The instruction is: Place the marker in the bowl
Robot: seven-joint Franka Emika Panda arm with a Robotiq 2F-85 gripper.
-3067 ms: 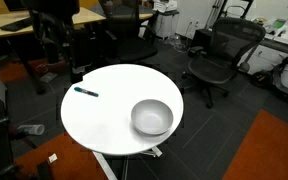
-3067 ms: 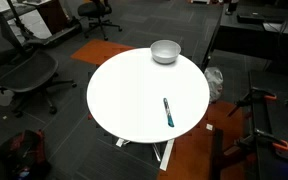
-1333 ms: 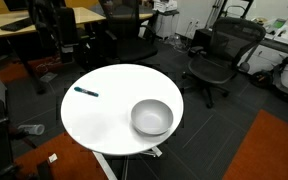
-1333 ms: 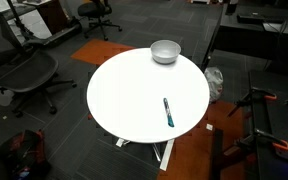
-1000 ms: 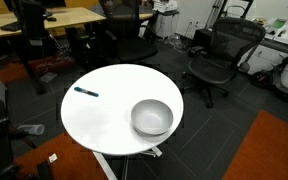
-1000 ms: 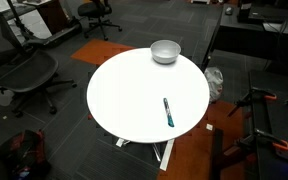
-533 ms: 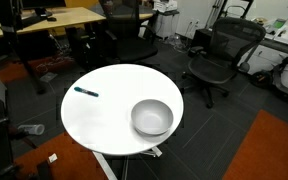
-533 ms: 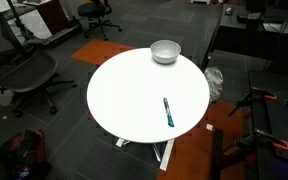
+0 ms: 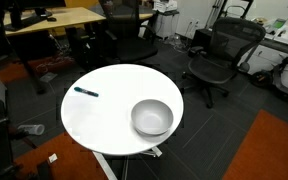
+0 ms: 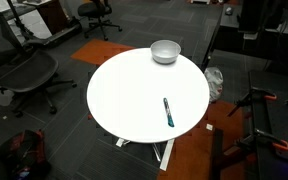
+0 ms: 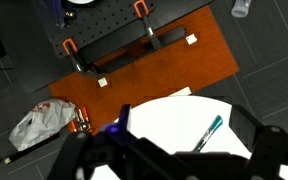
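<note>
The marker (image 9: 85,92), a thin teal stick, lies flat near one edge of the round white table (image 9: 109,115). It also shows in the other exterior view (image 10: 168,111) and in the wrist view (image 11: 207,132). The shiny grey bowl (image 9: 152,117) stands empty on the opposite side of the table, far from the marker, and shows in both exterior views (image 10: 165,51). My gripper (image 11: 181,115) is open and empty, high above the table, with the marker showing between its dark fingers. In the exterior views only a dark part of the arm (image 10: 256,14) shows at the frame edge.
Black office chairs (image 9: 216,55) and wooden desks (image 9: 54,18) stand around the table. Another chair (image 10: 19,72) is close to it. An orange floor patch (image 11: 154,70), a white plastic bag (image 11: 42,121) and orange clamps (image 11: 141,12) lie below.
The dark arm has slid further toward the frame edge in one exterior view and has come into view at the top right in the other. The marker and the bowl have not moved.
</note>
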